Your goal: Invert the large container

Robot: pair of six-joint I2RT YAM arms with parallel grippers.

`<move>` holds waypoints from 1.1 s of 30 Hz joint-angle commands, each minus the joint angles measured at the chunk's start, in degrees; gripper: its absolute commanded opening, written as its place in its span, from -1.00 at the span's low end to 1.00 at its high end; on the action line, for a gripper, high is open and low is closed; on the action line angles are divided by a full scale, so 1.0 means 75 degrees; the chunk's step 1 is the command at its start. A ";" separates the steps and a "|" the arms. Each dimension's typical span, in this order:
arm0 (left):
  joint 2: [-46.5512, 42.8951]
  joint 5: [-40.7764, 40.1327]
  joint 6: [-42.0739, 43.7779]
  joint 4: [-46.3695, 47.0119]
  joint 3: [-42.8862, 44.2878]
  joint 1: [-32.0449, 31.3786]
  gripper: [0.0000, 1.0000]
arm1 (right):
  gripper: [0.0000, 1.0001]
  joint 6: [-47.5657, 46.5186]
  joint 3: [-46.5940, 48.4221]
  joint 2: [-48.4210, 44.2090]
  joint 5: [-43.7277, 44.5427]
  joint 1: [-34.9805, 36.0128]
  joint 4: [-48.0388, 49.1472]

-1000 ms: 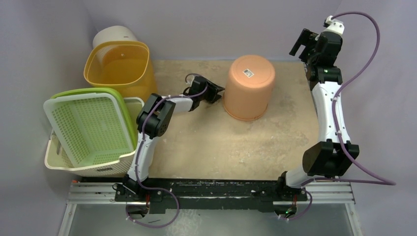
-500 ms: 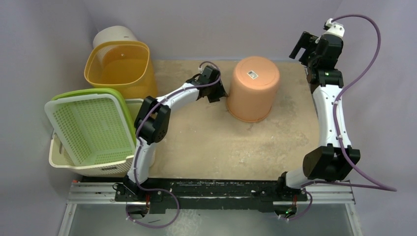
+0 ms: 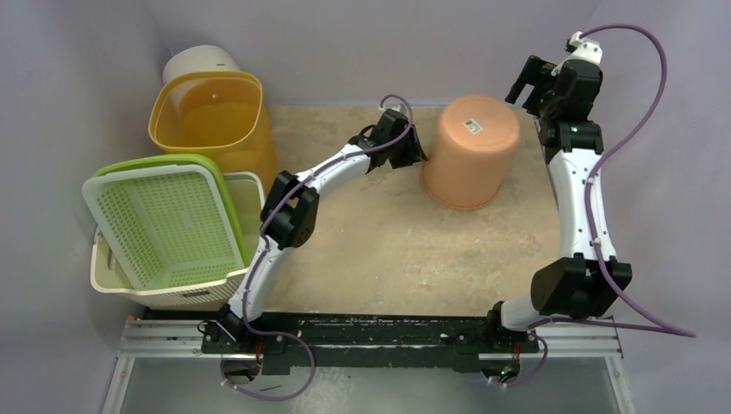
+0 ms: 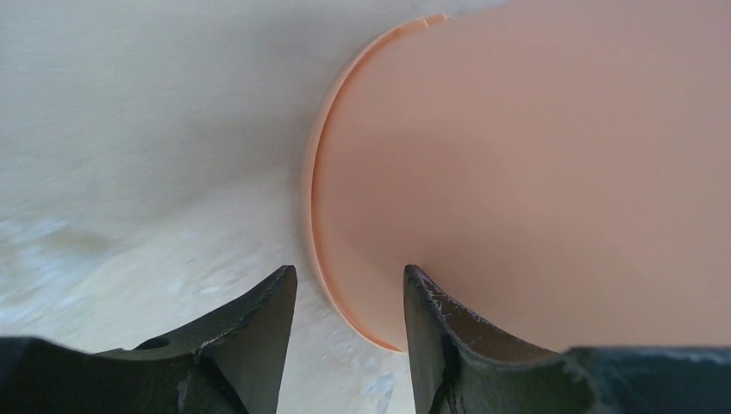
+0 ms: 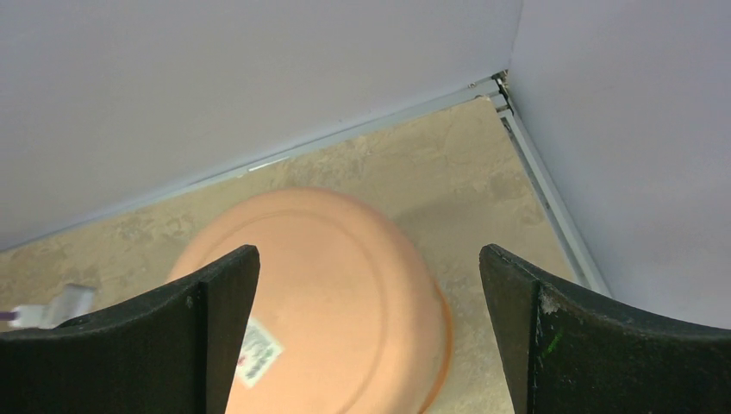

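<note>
From above: the large container (image 3: pixel 470 151) stands base up, label showing, on the far right part of the table (image 3: pixel 388 250). The left gripper (image 3: pixel 420 155), on an outstretched arm, is against the container's left wall. The right gripper (image 3: pixel 521 86) hangs raised at the far right corner, apart from the container. A yellow basket (image 3: pixel 207 112) and a green basket (image 3: pixel 164 224) sit stacked with others off the table's left edge.

Left wrist camera: the left gripper's (image 4: pixel 349 272) fingers (image 4: pixel 250 336) stand parted, and the container's rim (image 4: pixel 317 216) curves down into the gap between them. The right-hand finger lies close along the orange wall; a pinch cannot be made out.

Right wrist camera: the right gripper (image 5: pixel 369 328) is spread wide, holding nothing, with the container's labelled base (image 5: pixel 328 267) below it.
</note>
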 commanded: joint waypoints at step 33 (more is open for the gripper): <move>-0.3197 -0.0385 0.2591 -0.1475 0.1146 0.0678 0.09 | 1.00 0.1570 -0.3216 -0.2580 -0.1243 0.1714 -0.1687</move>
